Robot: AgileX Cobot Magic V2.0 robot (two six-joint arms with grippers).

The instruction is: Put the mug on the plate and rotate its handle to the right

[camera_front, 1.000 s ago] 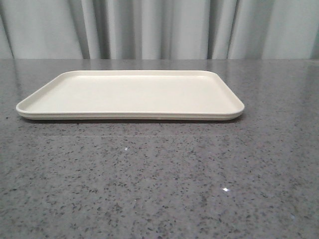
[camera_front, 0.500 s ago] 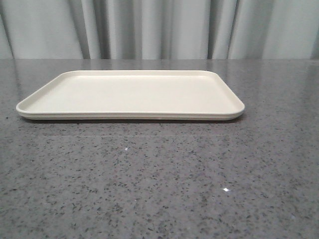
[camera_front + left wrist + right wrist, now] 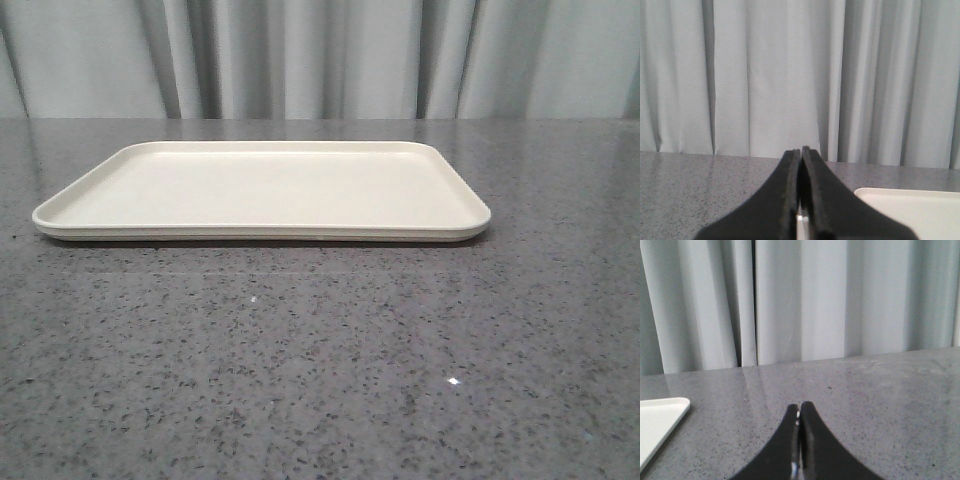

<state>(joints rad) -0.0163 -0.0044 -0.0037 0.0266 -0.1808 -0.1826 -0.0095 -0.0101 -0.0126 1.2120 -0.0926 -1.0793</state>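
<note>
Nothing has moved across the last second: we compare the front view with the two earlier ones and find the same picture each time. Nearest to us, our left gripper has its two black fingers pressed flat together with nothing between them, and our right gripper is clenched the same way, also empty. Neither arm appears in the front view, so we judge both are parked low and back, short of the work area.

Beyond the fingers stretches the speckled grey table. Further out, the plate lies flat, bare of any load, its near rim parallel to the table edge. One corner of it shows in each wrist view.

Behind everything hangs the pale curtain.

We cannot find the mug or its handle in any view, so we cannot say where it is. We judge the task has not begun: before any placing or turning, the mug must first be located and grasped.
</note>
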